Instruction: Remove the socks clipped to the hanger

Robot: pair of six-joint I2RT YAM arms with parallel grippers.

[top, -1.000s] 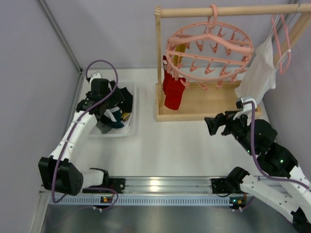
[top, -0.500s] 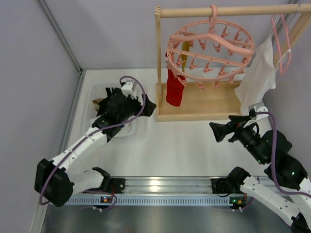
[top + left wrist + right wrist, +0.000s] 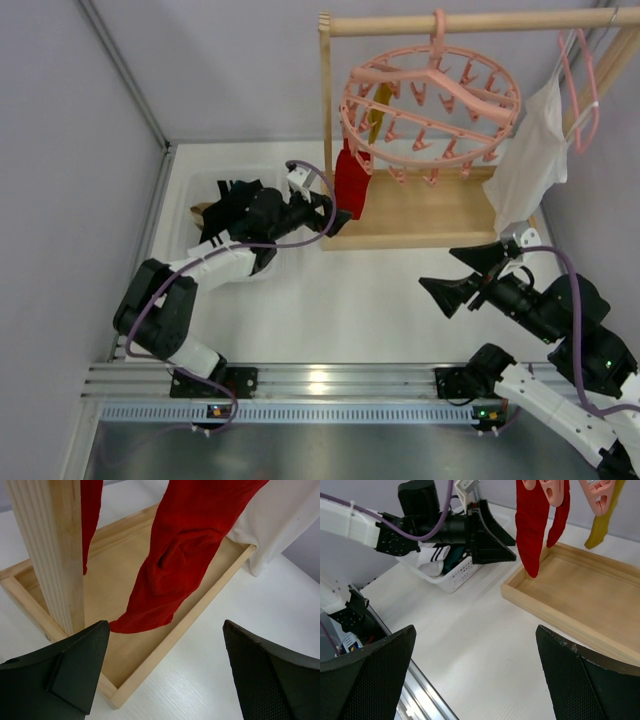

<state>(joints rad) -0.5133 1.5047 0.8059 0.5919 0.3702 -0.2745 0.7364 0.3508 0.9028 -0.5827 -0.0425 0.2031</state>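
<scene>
The round pink hanger [image 3: 430,100] hangs by its hook from the wooden bar. Two red socks [image 3: 350,185] are clipped at its left edge, and a mustard yellow sock [image 3: 378,110] hangs behind them. My left gripper [image 3: 335,212] is open just left of the red socks' lower ends, not touching them. In the left wrist view the nearer red sock [image 3: 185,555] dangles over the wooden tray, ahead of the open gripper [image 3: 165,630]. My right gripper [image 3: 440,270] is open above the table, right of the socks. Its wrist view shows the red socks [image 3: 530,525], the yellow sock [image 3: 602,515] and nothing in the gripper [image 3: 476,630].
A white basket [image 3: 200,180] holding loose socks [image 3: 437,560] stands at the left, under my left arm. The wooden rack's post [image 3: 326,120] and base tray [image 3: 420,215] sit under the hanger. A white garment [image 3: 530,150] hangs at the right.
My left arm has swung right from over the basket to the red socks. My right gripper has drawn back toward the near side. The hanger has swayed slightly.
</scene>
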